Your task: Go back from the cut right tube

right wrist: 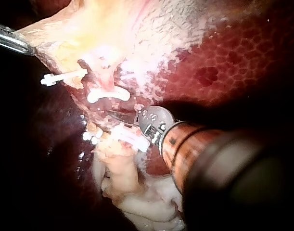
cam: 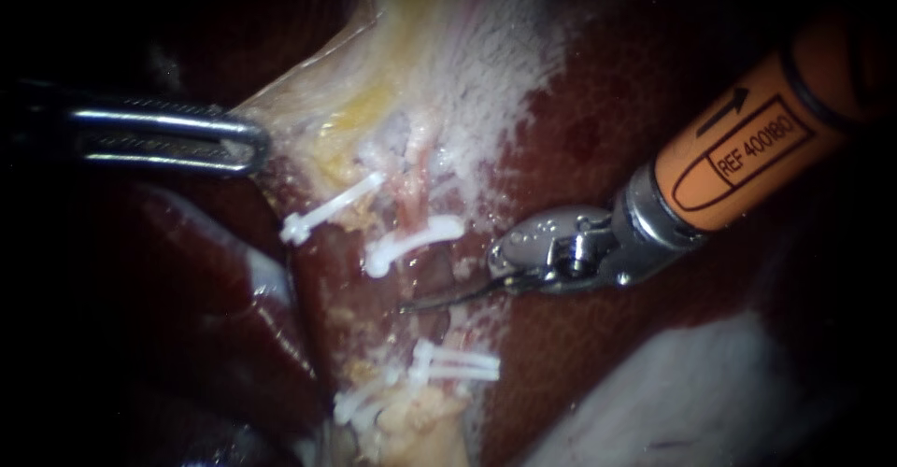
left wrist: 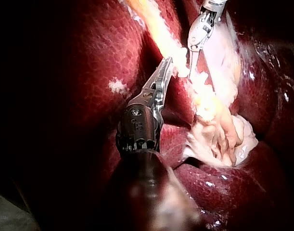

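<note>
The right tube [cam: 412, 191] runs pink down to a white clip [cam: 412, 240] and ends there; its lower stump carries two white clips [cam: 458, 362]. My right instrument [cam: 416, 305], with an orange shaft, lays its thin curved blades together in the gap between those clips, holding nothing. The left tube bears its own clip [cam: 329, 209] above and another clip [cam: 360, 402] below. My left instrument [cam: 245, 145] is shut on the pale edge of the gallbladder [cam: 392, 47] and holds it taut to the left. In the right wrist view the blades [right wrist: 121, 115] lie just below the upper clip [right wrist: 107, 94].
Dark red liver [cam: 598, 121] surrounds the pale strip on both sides. A whitish mass [cam: 682, 402] lies at the lower right under the orange shaft. Yellowish frayed tissue [cam: 411, 420] hangs below the lower clips.
</note>
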Controlling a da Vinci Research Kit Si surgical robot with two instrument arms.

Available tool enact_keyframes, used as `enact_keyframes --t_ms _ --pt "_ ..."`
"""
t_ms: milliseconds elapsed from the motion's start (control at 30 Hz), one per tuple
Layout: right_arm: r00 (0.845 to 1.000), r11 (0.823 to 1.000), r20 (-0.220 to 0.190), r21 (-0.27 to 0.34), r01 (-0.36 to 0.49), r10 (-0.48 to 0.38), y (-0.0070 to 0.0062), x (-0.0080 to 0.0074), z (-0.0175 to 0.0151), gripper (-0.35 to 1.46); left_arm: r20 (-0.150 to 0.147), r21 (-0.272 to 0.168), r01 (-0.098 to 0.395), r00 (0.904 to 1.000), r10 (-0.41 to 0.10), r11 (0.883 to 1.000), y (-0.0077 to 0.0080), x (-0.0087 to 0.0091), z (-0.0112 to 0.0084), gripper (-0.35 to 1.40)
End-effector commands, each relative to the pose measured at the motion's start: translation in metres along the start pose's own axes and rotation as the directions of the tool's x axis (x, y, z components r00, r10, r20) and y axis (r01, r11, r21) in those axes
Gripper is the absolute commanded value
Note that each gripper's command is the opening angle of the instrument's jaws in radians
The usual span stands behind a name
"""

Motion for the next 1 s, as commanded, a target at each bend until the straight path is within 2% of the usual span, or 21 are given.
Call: enact_keyframes --t_ms 33,400,467,567,700,1000 --pt "1.0 1.0 0.0 0.0 0.0 0.0 0.0 -0.0001 0.0 -0.35 0.0 0.0 0.0 1.0 0.0 1.0 0.0 0.0 0.0 -0.3" --pt "1.0 1.0 0.0 -0.003 -0.004 0.004 0.0001 -0.0003 0.0001 -0.35 0.0 0.0 0.0 1.0 0.0 1.0 0.0 0.0001 0.0 -0.3" --pt "1.0 1.0 -0.014 -0.028 0.013 -0.013 0.0001 -0.0003 0.0001 -0.05 0.0 0.0 -0.001 1.0 0.001 1.0 0.0 0.0001 0.0 -0.3" --pt "0.999 0.997 -0.034 -0.068 0.032 -0.034 0.0002 -0.0003 0.0001 0.31 0.0 0.0 -0.001 1.0 0.001 1.0 0.0 0.0001 -0.0001 -0.3" --pt "0.998 0.995 -0.04 -0.081 0.053 -0.056 0.0003 -0.0003 0.0 0.69 0.0 0.001 -0.001 1.0 0.001 1.0 0.0 0.0001 -0.0001 -0.3" --pt "0.997 0.994 -0.042 -0.087 0.063 -0.067 0.0003 -0.0002 -0.0002 0.86 0.0 0.001 -0.001 1.0 0.001 1.0 0.0001 0.0002 -0.0002 -0.3"
